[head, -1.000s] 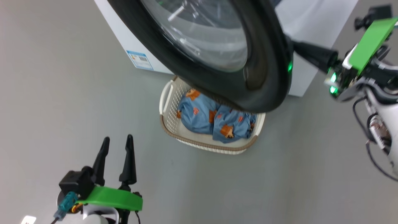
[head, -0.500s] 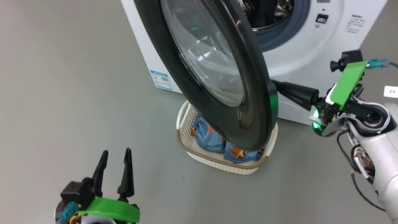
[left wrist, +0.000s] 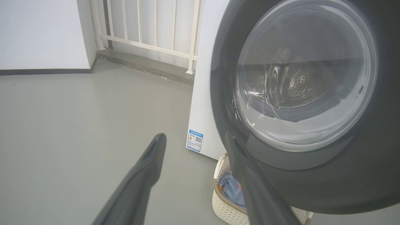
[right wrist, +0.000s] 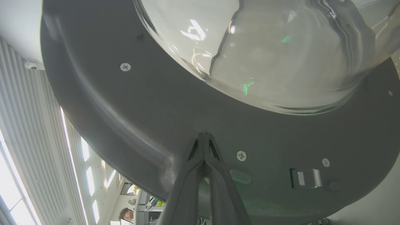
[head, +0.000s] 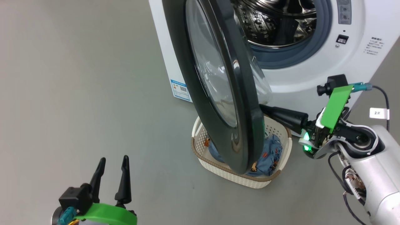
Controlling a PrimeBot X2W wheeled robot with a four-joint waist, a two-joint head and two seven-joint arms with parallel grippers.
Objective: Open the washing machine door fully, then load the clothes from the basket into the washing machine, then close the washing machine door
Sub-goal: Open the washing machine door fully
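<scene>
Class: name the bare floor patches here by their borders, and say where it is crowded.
Free: floor left of the door, beyond the left gripper; also in front of the basket. Crowded: basket under the door, right gripper against it.

The left tool (head: 113, 159) sits low at the near left, its two dark fingers spread wide and pointing away, with nothing between them. The right arm (head: 375, 162) comes in from the near right, its pale forearm bent at the wrist. The right tool (head: 272, 111) points left, its fingers pressed together.
</scene>
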